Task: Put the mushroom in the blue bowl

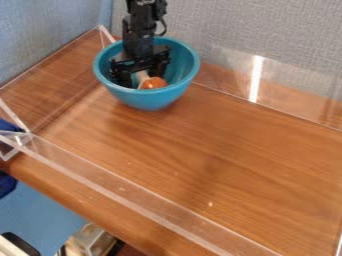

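Note:
The blue bowl point(147, 92) stands at the back left of the wooden table. Inside it lies the mushroom point(155, 83), its reddish-brown cap showing near the bowl's front wall. My gripper point(138, 68) reaches straight down into the bowl from above. Its black fingers point(118, 68) are spread wide inside the bowl and are open, with the mushroom resting just in front of them, free of the grip.
A clear acrylic wall point(267, 75) runs around the wooden table top point(201, 160). A grey-blue fabric backdrop point(54, 25) rises behind the bowl. A blue object point(7, 130) sits at the left edge outside the wall.

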